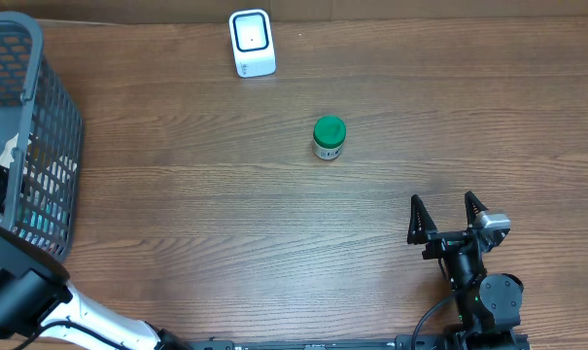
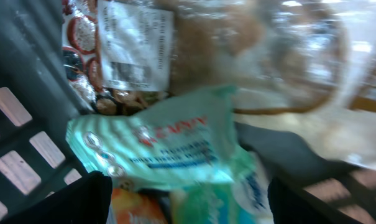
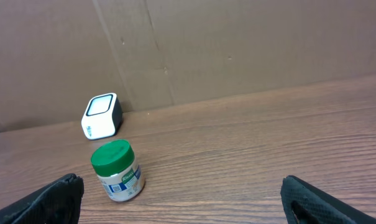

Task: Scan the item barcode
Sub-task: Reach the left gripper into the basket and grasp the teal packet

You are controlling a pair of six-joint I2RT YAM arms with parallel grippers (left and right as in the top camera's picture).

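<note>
Overhead first, closest in: the right end effector (image 1: 447, 216) is held above the counter (image 1: 225, 224) near its own base, jaws spread wide, nothing between them. Over on the left, the other arm reaches into the grey basket (image 1: 43, 117) at the counter's edge.

Left wrist view takes us inside, blurred though it is. The left end effector (image 2: 188, 186) has its fingers wide apart either side of a teal packet (image 2: 169, 146) on top of the heap, and I see no grip on it. Behind the packet lies a clear bag (image 2: 135, 46) with a white printed label.

Out to mid-counter now: a small jar (image 1: 328, 137) with a green lid stands upright, well apart from both arms. Farthest back, the white scanner (image 1: 252, 43) stands by the far edge, nothing in front of it.

My read is early going. The packet looks like the item being picked, down in the basket, not lifted. The grasp, the carry and the scan itself are all left. Whether the jar has had its turn, I can't tell.
</note>
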